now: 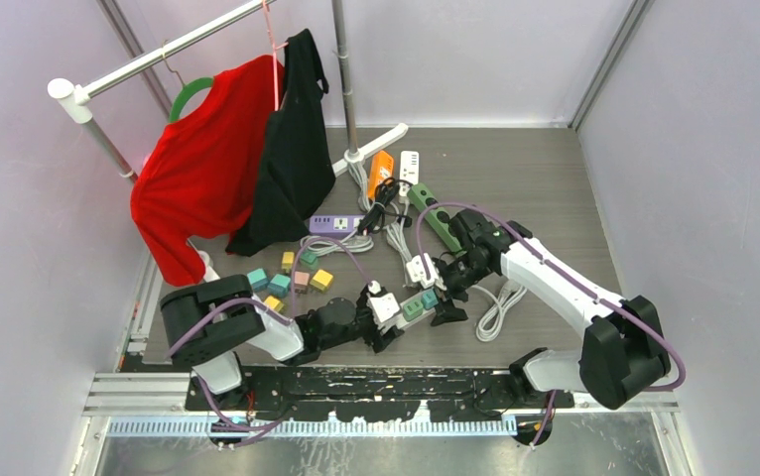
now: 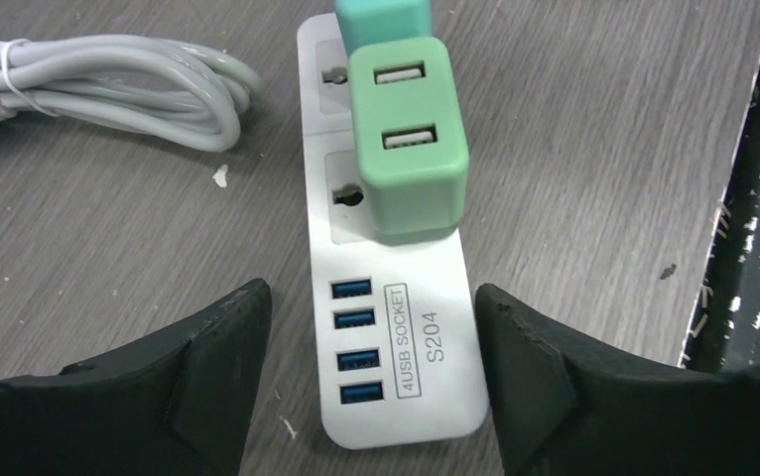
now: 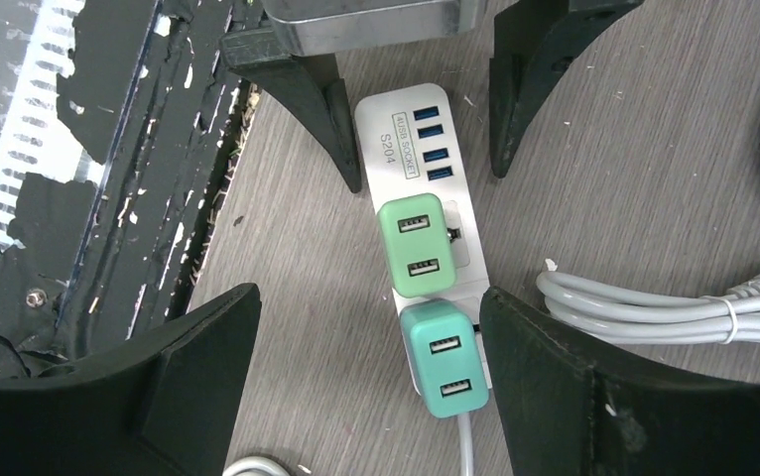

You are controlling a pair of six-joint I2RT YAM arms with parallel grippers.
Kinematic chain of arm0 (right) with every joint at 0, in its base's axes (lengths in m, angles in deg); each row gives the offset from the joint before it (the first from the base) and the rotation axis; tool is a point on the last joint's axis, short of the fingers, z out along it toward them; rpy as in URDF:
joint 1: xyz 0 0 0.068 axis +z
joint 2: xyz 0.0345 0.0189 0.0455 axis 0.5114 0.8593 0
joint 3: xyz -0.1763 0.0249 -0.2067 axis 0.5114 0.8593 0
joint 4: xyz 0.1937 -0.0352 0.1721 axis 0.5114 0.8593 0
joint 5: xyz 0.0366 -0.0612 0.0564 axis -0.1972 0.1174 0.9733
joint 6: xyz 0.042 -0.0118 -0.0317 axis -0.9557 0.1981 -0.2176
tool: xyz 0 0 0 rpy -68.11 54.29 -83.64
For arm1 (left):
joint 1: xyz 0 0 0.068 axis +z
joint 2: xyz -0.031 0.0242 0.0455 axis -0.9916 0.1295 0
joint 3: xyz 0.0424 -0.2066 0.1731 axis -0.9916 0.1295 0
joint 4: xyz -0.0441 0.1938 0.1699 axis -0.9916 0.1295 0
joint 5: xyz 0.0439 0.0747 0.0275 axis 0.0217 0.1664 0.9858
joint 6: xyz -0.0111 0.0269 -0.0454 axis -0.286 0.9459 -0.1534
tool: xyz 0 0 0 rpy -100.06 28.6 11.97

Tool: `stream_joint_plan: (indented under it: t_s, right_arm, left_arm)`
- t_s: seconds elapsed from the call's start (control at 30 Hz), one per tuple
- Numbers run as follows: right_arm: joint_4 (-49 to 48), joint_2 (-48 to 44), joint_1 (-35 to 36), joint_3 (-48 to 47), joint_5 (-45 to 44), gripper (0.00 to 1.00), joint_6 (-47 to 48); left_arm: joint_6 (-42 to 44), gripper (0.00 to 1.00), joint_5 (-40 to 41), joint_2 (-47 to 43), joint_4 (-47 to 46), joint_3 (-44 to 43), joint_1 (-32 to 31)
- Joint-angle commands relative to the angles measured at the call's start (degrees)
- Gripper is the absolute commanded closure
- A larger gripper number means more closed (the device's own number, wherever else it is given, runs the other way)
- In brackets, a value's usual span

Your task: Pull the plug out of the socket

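left fingers (image 2: 207,367) astride socket (image 2: 436,342), plug (image 2: 411,139) seemingly seated

The top camera looks down from above and behind the arm bases, far off, with the strip (image 1: 402,310) low in the centre of its view. The left wrist camera hangs close over the strip's (image 2: 411,342) USB end, facing along it. The right wrist camera looks down from the opposite end, slightly higher. Both wrist views share the strip (image 3: 401,149) and its plugs (image 3: 413,243).
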Motion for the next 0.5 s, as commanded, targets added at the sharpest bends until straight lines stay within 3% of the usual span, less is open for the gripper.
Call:
stream_joint_plan:
  t_s: [0.0, 0.1, 0.23, 0.33, 0.47]
  right_arm:
    - [-3.4, 0.4, 0.2, 0.6, 0.5, 0.15, -1.1]
    - [-6.0, 1.0, 0.9, 1.4, 0.0, 0.17, -2.9]
    - [-8.7, 1.9, 2.0, 1.8, -0.8, 0.21, -5.0]
    - [-10.4, 2.2, 2.4, 2.1, -1.1, 0.24, -6.3]
    - [-12.5, 3.0, 2.9, 2.9, -1.7, 0.28, -7.7]
  left_arm:
    - [-0.5, 0.3, 2.9, 0.9, -7.1, -1.0, -0.3]
    - [-0.5, 0.48, 2.5, 1.1, -7.2, -0.5, -0.3]
    - [0.0, 0.83, 0.7, 1.9, -7.2, -0.3, -0.3]
    - [0.4, 0.94, -0.9, 3.4, -7.5, -0.4, -0.4]
    - [0.7, 1.0, -2.0, 6.5, -10.9, -0.2, -0.3]
